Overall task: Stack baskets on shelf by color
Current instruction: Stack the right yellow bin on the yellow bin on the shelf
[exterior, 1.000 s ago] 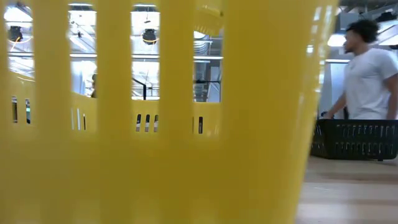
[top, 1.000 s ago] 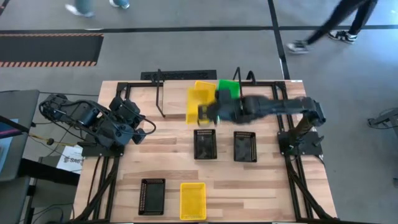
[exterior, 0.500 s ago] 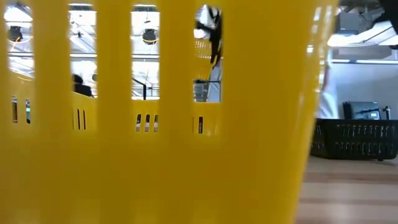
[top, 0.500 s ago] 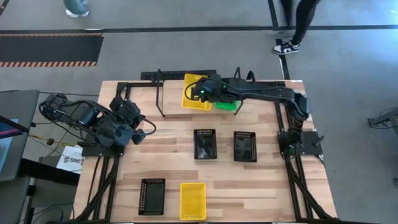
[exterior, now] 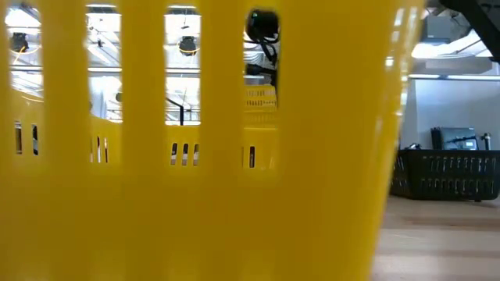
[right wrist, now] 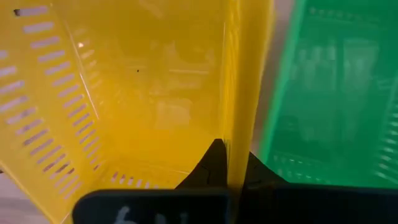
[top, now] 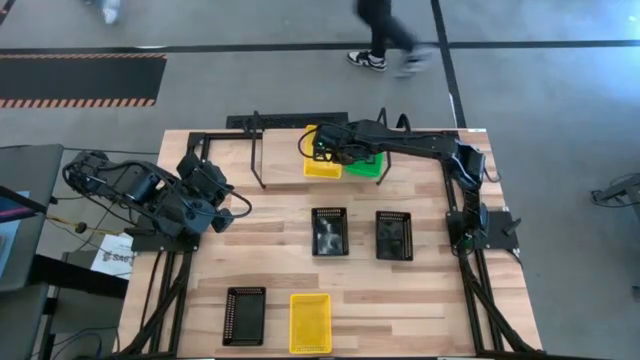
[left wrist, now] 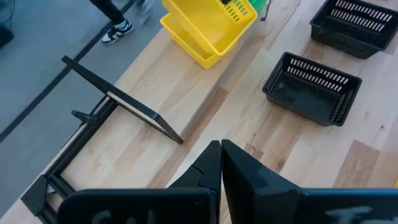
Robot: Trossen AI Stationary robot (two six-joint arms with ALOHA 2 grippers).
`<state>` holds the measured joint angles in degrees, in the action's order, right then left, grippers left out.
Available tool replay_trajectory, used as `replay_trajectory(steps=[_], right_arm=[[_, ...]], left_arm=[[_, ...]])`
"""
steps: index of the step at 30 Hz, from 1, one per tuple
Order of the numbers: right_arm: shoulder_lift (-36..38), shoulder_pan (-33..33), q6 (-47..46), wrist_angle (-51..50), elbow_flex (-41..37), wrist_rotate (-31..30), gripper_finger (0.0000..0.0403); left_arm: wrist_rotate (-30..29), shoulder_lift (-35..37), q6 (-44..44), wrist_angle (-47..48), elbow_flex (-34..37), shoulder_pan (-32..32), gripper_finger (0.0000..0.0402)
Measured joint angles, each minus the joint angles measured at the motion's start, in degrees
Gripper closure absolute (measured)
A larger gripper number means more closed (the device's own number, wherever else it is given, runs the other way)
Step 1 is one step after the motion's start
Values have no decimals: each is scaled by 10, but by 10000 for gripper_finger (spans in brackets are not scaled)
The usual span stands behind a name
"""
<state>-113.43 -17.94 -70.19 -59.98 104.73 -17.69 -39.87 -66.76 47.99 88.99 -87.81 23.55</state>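
Observation:
My right gripper [top: 322, 149] reaches over the shelf [top: 258, 152] at the table's far edge, shut on a yellow basket [top: 322, 162]. In the left wrist view this basket [left wrist: 214, 18] sits tilted in a second yellow basket [left wrist: 193, 46] on the shelf. A green basket [top: 364, 165] stands right of them, also seen as the green basket [right wrist: 336, 93]. A third yellow basket [top: 310, 322] lies at the near edge and fills the low view [exterior: 195, 195]. Black baskets [top: 329, 231] [top: 394, 235] [top: 244, 315] rest on the table. My left gripper [left wrist: 221, 155] is shut and waits at the table's left. My right gripper pinches the yellow basket's side wall [right wrist: 239, 106] nearest the green basket, one finger [right wrist: 211, 162] inside the basket and the other outside. The fingers come from above, pointing down. The basket is tilted, its lower part in the yellow basket beneath.
The shelf's upright wire loops [top: 382, 130] [left wrist: 124, 106] stand on either side of the yellow stack. Bare wood lies between the shelf and the two middle black baskets [left wrist: 314, 87]. A person walks on the floor beyond the far edge [top: 385, 35].
My right gripper carried the yellow basket from in front of the shelf toward the far edge and then down. The basket has gone from hanging steeply tipped to sitting in the yellow basket on the shelf. The gripper stays shut on it.

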Motion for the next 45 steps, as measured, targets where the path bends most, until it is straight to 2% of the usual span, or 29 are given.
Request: replay_trajectory(steps=[5, 18, 23, 38, 45], right_arm=[[0, -2, -3, -17, 0, 15, 401], [-10, -23, -8, 5, 0, 1, 401], [-19, -20, -10, 30, 1, 8, 401], [-21, -15, -18, 17, 0, 13, 400], [-21, -16, -5, 17, 0, 13, 362]], left_arm=[[-2, 0, 0, 0, 0, 0, 401], [-6, 0, 0, 0, 0, 0, 401], [-6, 0, -3, 0, 0, 0, 401], [-5, 0, -15, 0, 0, 0, 401], [-5, 0, -18, 0, 0, 0, 401]])
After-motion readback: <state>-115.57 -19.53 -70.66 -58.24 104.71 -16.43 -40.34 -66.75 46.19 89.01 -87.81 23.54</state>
